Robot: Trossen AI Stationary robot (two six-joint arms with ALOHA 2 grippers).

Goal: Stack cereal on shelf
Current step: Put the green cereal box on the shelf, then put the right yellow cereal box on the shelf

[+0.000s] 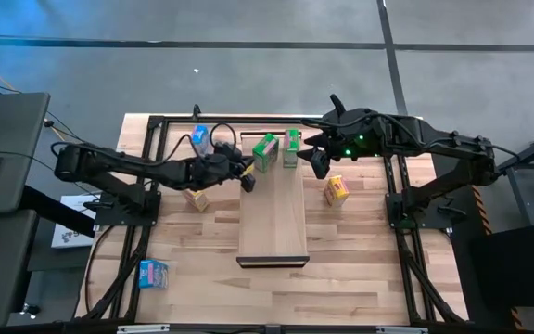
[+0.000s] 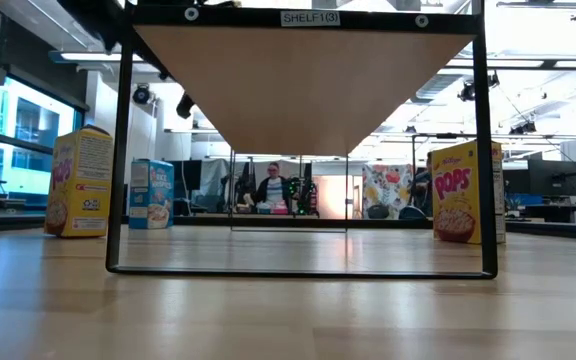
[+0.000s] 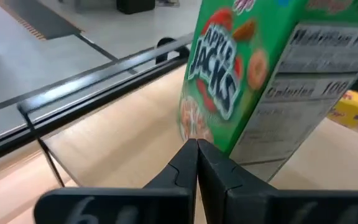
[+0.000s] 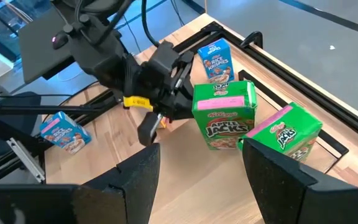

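Observation:
The shelf (image 1: 273, 218) is a light-wood plank raised on a black frame (image 2: 118, 150) in the middle of the table. Two green boxes stand on its far end, one (image 1: 265, 151) (image 4: 224, 115) to the left of the other (image 1: 290, 148) (image 4: 286, 134). My left gripper (image 1: 247, 179) (image 3: 197, 149) is shut and sits just short of the left green box (image 3: 247, 68), on its near left side. My right gripper (image 1: 315, 165) (image 4: 201, 177) is open and hovers to the right of the green boxes. Yellow boxes (image 1: 196, 198) (image 1: 336, 190) and blue boxes (image 1: 200, 139) (image 1: 153, 274) stand or lie on the tabletop.
Black frame rails (image 1: 156, 148) (image 1: 397, 186) run along both sides of the table. In the low view a yellow box (image 2: 78, 180), a blue box (image 2: 151, 193) and a yellow Pops box (image 2: 465, 192) stand on the tabletop. A person (image 2: 271, 190) sits far behind.

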